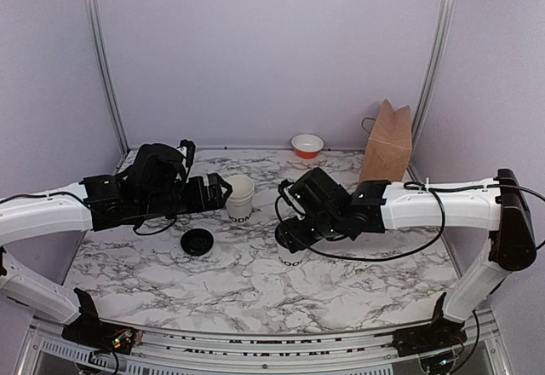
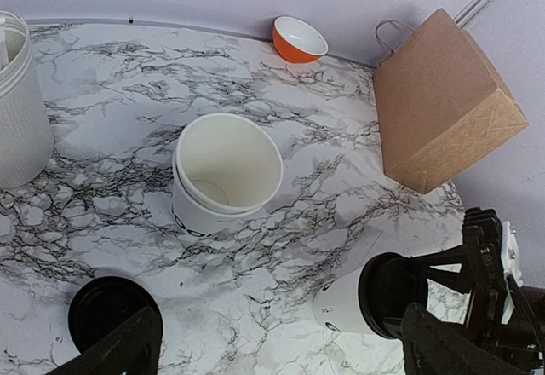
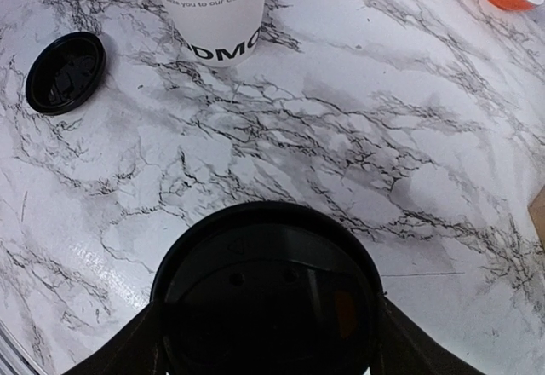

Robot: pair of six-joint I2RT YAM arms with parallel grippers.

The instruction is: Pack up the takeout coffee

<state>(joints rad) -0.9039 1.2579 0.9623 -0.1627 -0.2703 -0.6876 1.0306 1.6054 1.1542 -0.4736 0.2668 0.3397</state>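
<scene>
Left jaws stand wide apart; right jaws flank the lidded cup [image 2: 341, 305], whether clamped I cannot tell

Your left arm [image 1: 43, 213] and right arm [image 1: 443, 204] share one look: long links in smooth white shells, rounded like tubes, joined by black joint housings. Each wrist end is a blocky matte-black cluster. The right arm's elbow housing [image 1: 511, 222] is a tall black block with rounded ends. Thin black cables [image 1: 383, 258] run outside the shells, one looping under the right white link. A small green light [image 1: 300, 194] shows on the right wrist. Each arm ends in a black base [image 1: 92, 328] at the near edge. The left arm's fingers [image 2: 119, 349] are matte black and flat-faced. The right arm's fingers [image 3: 128, 345] show dark and blurred.
</scene>
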